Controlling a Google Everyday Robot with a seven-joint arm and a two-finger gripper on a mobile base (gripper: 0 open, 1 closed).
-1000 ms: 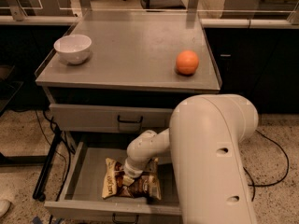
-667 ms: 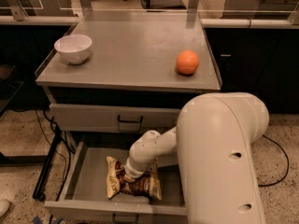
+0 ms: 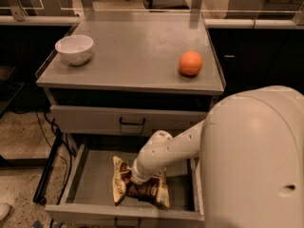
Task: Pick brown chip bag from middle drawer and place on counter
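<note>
The middle drawer (image 3: 90, 177) stands pulled out at the bottom of the cabinet. Inside it is the brown chip bag (image 3: 119, 188), dark brown with a tan edge, crumpled, its left end tipped upward. My gripper (image 3: 137, 180) reaches down into the drawer from the right and is shut on the top of the bag; the wrist hides most of the fingers. Above, the grey counter (image 3: 137, 46) is flat and matte.
On the counter, a white bowl (image 3: 74, 49) sits at the left and an orange ball (image 3: 191, 63) at the right. The closed upper drawer (image 3: 95, 120) lies just above the open one. My large white arm (image 3: 259, 165) fills the lower right. Cables trail on the floor at left.
The gripper has closed on the bag. The bag's left end has risen and the bag has bunched up under the wrist.
</note>
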